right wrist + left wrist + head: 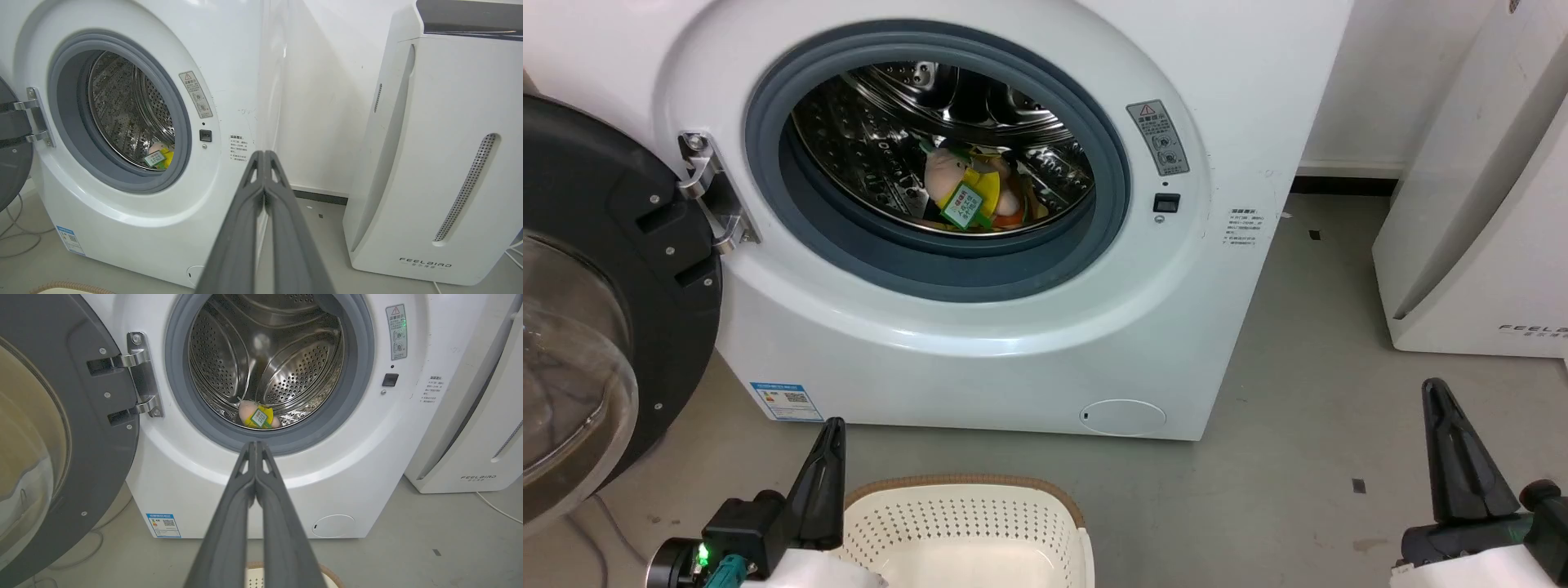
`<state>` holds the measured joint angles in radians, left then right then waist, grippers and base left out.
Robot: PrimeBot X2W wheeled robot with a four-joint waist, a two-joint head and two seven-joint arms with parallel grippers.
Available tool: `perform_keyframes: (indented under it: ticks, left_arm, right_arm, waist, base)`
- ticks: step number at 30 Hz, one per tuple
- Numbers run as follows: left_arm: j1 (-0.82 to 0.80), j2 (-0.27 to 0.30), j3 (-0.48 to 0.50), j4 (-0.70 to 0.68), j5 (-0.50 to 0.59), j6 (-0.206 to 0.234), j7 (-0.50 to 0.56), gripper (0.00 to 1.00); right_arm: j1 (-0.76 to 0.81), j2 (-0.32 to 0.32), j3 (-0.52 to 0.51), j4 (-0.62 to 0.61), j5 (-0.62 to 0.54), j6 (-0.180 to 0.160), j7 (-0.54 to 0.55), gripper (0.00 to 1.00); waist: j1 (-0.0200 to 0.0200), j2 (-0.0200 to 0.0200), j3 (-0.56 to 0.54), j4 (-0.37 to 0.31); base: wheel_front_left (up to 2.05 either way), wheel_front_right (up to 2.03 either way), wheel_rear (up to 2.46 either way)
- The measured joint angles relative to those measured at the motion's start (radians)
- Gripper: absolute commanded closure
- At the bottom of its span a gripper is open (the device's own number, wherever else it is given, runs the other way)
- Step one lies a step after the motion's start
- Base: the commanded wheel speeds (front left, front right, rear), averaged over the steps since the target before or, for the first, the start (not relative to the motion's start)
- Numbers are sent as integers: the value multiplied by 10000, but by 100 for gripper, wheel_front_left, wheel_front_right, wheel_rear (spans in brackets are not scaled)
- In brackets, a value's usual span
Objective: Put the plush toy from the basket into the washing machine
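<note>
The plush toy (970, 194) lies inside the steel drum of the washing machine (1241, 98), its green tag facing out; it also shows low in the drum as the plush toy (258, 415) and the plush toy (160, 156). The black-framed porthole door (596, 310) hangs wide open at the left. The cream basket (964, 531) with its brown rim stands on the floor in front of the machine, and no toy shows in it. My left gripper (832, 426) is shut and empty beside the basket's left rim. My right gripper (1434, 387) is shut and empty at the lower right.
A white FEELBIRD appliance (1486, 204) stands on the grey floor to the right of the machine, close to a white wall. Open floor (1307, 408) lies between it and the machine. Grey cables (16, 232) run under the open door.
</note>
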<state>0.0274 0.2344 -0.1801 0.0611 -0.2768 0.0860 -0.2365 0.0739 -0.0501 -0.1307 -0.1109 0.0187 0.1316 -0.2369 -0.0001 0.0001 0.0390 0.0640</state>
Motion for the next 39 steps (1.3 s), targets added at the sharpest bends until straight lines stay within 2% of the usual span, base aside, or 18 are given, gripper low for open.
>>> perform_keyframes:
  ticks: [39]
  left_arm:
    - [-26,-633,627,-207,961,-276,826,100]
  right_arm:
    - [-153,0,449,378,-17,0,792,100]
  waist:
    - [1,0,-139,-227]
  base:
    - [0,0,0]
